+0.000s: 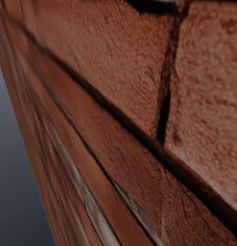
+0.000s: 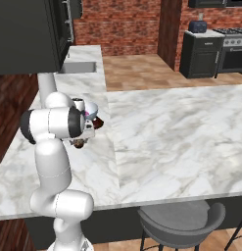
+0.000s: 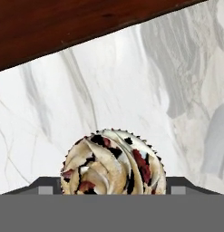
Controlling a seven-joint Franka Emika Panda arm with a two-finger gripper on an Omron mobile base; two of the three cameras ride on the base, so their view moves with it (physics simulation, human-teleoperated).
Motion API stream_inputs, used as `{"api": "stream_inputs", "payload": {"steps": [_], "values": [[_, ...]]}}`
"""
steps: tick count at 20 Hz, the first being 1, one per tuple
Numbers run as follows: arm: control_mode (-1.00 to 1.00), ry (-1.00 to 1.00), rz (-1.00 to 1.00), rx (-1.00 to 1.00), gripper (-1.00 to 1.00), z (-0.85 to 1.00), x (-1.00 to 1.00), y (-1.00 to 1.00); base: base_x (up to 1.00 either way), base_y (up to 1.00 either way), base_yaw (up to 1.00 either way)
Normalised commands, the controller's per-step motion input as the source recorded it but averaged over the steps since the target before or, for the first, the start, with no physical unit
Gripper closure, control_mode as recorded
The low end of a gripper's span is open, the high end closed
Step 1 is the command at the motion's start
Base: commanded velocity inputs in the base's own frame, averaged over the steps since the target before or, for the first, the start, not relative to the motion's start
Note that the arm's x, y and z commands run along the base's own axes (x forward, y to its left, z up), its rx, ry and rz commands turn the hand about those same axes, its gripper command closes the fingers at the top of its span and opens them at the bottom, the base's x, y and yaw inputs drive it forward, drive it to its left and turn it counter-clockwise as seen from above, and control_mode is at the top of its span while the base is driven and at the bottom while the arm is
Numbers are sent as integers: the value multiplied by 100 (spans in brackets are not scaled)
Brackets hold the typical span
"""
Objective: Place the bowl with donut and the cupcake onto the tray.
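Cupcake sits right at the pincer, cream swirls with dark and red bits, above the white marble worktop; whether the pincer is spread or pinching it, cannot tell. The tray, dark reddish-brown, lies just beyond. From the right base camera the bowl is near the worktop's left side, partly hidden behind the arm.
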Motion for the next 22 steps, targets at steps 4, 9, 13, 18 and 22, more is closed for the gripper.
{"api": "stream_inputs", "payload": {"steps": [4, 9, 13, 18, 22], "values": [[-100, 0, 0, 0, 100, 6, 0, 2, 0, 0, 0], [-100, -11, 0, 0, 100, 46, 0, 12, 0, 0, 0], [-100, -17, 0, 4, 100, 29, 14, 18, 0, 0, 0], [-100, -9, 0, 8, 100, 1, 61, 34, 0, 0, 0], [-100, 0, 0, 3, 100, 0, 61, 44, 0, 0, 0]]}}
